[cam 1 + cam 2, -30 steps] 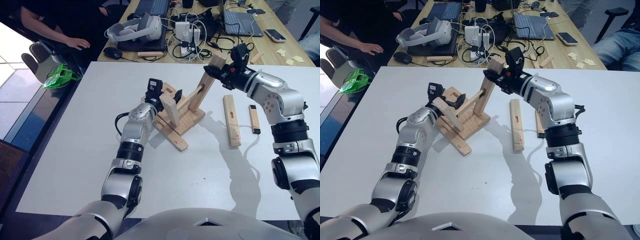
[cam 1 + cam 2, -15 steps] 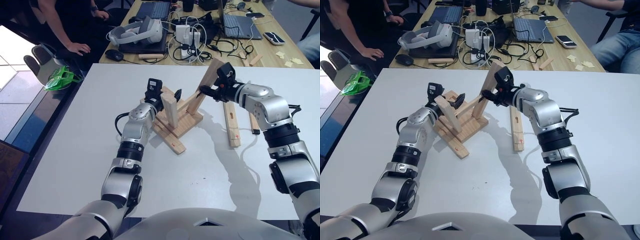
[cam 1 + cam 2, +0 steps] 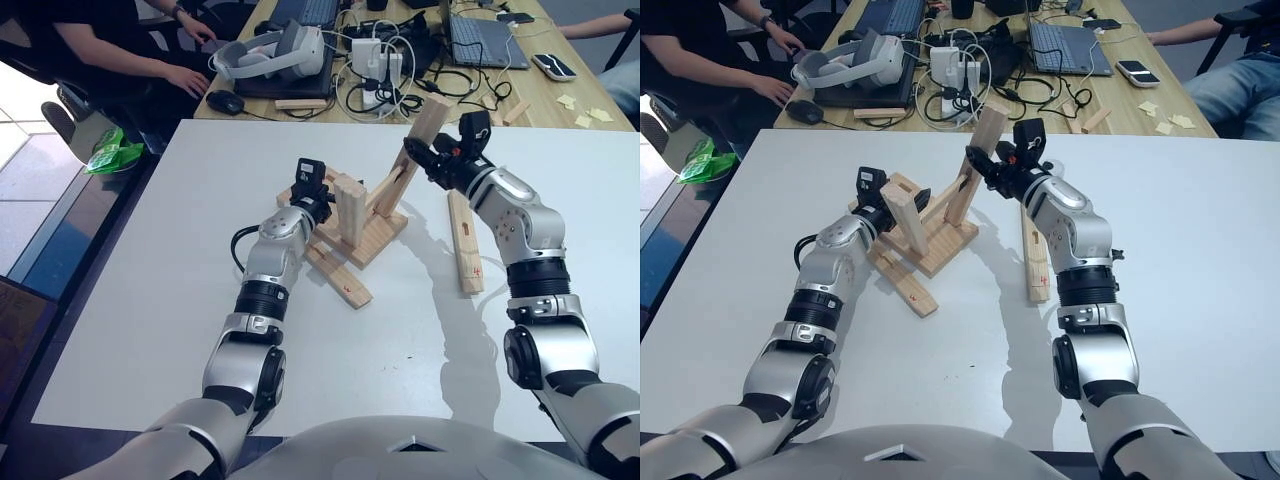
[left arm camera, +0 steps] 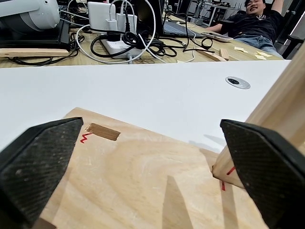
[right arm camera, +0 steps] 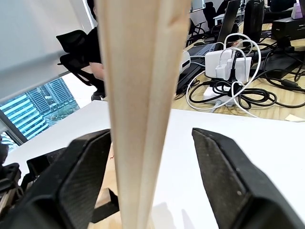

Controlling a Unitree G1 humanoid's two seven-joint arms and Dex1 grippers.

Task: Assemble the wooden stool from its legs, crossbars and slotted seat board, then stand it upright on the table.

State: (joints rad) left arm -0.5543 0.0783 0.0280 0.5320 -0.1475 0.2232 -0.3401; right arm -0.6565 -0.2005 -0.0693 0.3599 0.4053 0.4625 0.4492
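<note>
Right jaws: set wide astride the leaning leg (image 5: 143, 71); one pad (image 5: 86, 176) lies against the wood, while the other stands off it with table showing in the gap.
Right gripper (image 3: 432, 160): held above the far half of the table, partway up the leaning leg.
Leaning leg: tilted, with its foot at the far edge of the seat board (image 3: 372, 232) and its top pointing away toward the cluttered desk.
Left jaws: spread wide and gripping nothing; the board's face lies between the fingers (image 4: 38, 162).
Left gripper (image 3: 322, 200): low over the seat board, just beside the upright leg (image 3: 347, 205).
Upright leg: stands on the seat board, near vertical.
Seat board: near the table's middle, with one open slot (image 4: 102, 131) visible and a red mark beside it.
Long bar (image 3: 338, 275): lies on the table touching the board's near edge; whether it runs beneath cannot be told.
Loose slotted bar (image 3: 464, 240): flat on the white table (image 3: 180, 300), on the robot's right of the board and apart from it.
</note>
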